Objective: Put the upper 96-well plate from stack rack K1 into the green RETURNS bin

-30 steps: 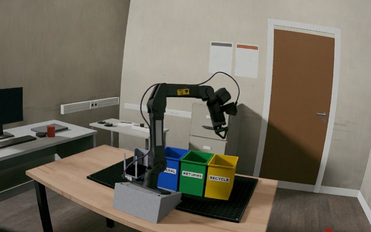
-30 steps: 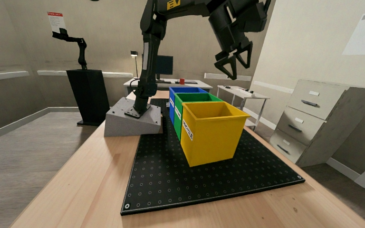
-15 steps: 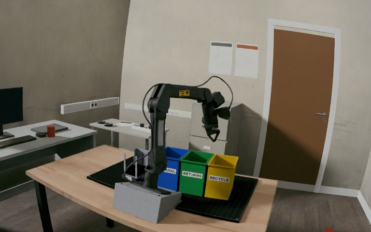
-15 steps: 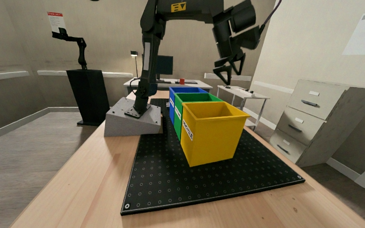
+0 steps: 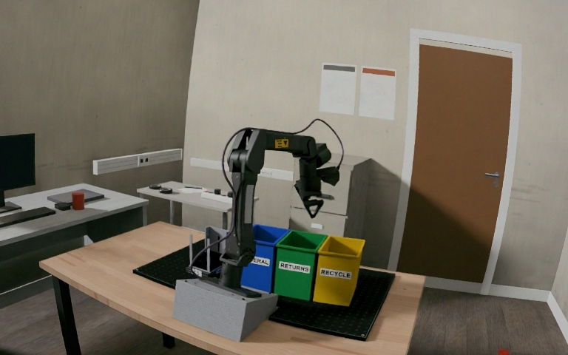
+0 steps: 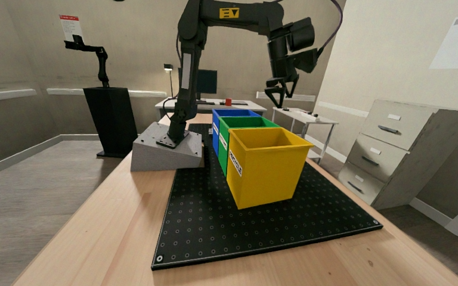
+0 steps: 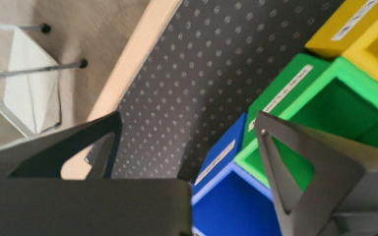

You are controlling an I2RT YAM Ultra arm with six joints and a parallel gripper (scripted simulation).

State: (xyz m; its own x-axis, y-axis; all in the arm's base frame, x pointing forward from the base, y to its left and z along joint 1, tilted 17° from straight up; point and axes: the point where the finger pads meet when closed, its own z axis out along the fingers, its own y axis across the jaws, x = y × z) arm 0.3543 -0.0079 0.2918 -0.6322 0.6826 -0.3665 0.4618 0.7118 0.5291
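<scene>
Three bins stand upright in a row on the black mat point(image 5: 335, 318) point(image 6: 236, 229) point(image 7: 197, 74): blue point(image 5: 255, 278) point(image 6: 232, 112) point(image 7: 231, 211), green RETURNS point(image 5: 295, 282) point(image 6: 243, 121) point(image 7: 340, 103) and yellow RECYCLE point(image 5: 336, 293) point(image 6: 266, 168) point(image 7: 340, 34). My gripper point(image 5: 313, 207) point(image 6: 280, 92) point(image 7: 188, 118) is open and empty. It hangs well above the bins, over their far side near the blue and green ones. Rack K1 point(image 5: 213, 236), grey with thin posts, stands left of the blue bin. The arm hides most of it, and I cannot make out its plates.
The arm's grey wedge base point(image 5: 217, 305) point(image 6: 151, 155) sits on the wooden table point(image 5: 104, 268) point(image 6: 84, 236) in front of the rack. A filing cabinet point(image 5: 356, 184) point(image 6: 388, 151) and a small side table point(image 6: 303, 116) stand beyond the table's far edge.
</scene>
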